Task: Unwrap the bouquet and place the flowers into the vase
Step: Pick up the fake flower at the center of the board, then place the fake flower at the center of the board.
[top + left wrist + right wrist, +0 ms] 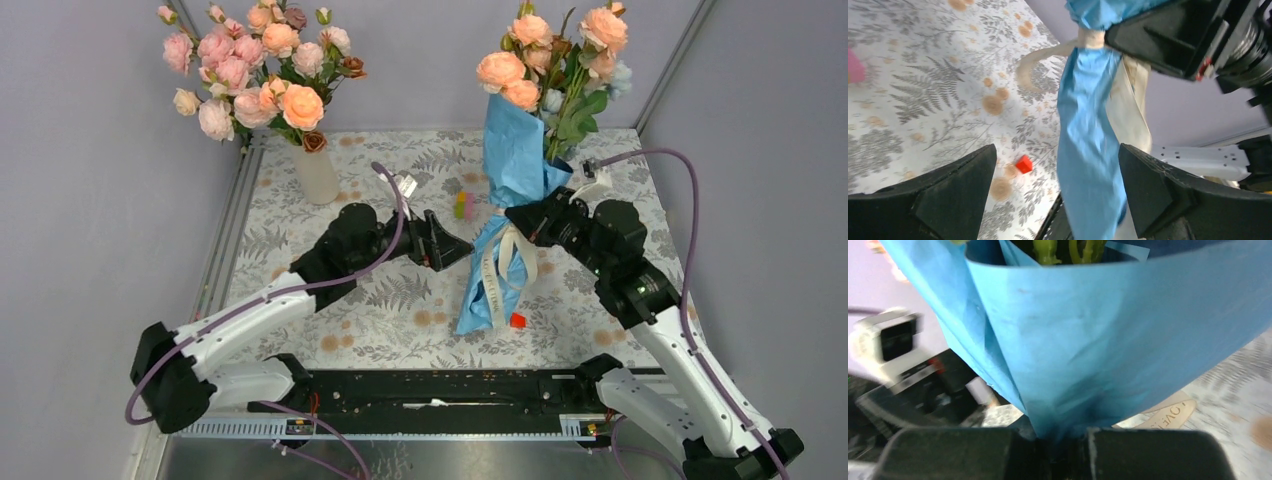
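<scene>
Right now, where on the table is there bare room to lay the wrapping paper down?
Bare: the far strip between the vase and the bouquet, and the near patch between the left arm and the bouquet's tail, left of the red block. Crowded: the centre, around the left gripper, right gripper and coloured blocks.

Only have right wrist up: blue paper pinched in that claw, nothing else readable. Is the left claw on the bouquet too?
Observer: No. The left claw is wide open; the bouquet hangs its lower wrap between the fingers, unpinched.
Operator: Ribbon off?
Observer: No. The cream ribbon is wrapped round the waist, right beside the right claw.
Operator: Where's the vase?
Observer: The vase stands at the far left of the table, already holding pink and peach blooms.
</scene>
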`<state>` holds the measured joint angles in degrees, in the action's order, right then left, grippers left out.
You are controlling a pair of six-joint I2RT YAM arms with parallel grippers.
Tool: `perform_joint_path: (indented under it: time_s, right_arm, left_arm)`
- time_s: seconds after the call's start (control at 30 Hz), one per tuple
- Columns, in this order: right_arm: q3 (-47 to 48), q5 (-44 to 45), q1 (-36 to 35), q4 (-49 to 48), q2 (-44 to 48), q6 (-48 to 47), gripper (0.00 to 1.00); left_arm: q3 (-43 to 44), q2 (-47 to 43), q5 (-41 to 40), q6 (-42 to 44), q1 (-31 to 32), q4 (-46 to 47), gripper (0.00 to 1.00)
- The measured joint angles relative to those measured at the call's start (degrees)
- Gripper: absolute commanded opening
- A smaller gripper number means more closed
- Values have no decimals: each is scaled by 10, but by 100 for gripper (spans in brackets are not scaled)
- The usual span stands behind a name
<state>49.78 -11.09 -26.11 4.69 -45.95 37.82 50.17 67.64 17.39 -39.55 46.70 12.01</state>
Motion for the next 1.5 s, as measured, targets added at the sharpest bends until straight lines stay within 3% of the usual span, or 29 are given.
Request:
perform_joint_path:
  time_s: [0.1,0.23,0.37,0.47,0.87,1.2,1.37,1.5]
  right_arm:
    - [69,87,0,127,-13,-23,0]
    - [134,173,0,246,-53,-28,0]
    - [157,209,0,315,-116,-12,0]
    - [156,216,-6,342,-165,3,0]
    - [116,225,-35,312,-334,45,0]
    - [100,248,-37,250,-440,47,0]
    - [92,264,-38,215,-480,45,16]
    - [91,269,-38,201,-487,42,42]
  left_arm:
    - [10,-52,-5,49,-13,-85,99]
    - [55,-100,18,96,-76,-199,99]
    - [119,-108,38,158,-132,-316,99]
    - [129,-124,23,206,-139,-374,99]
    - [79,-173,-54,275,-143,-425,99]
    - [73,-173,-67,298,-143,-433,99]
    - [73,-169,-70,307,-143,-439,99]
    - [73,-162,-70,310,-144,-442,99]
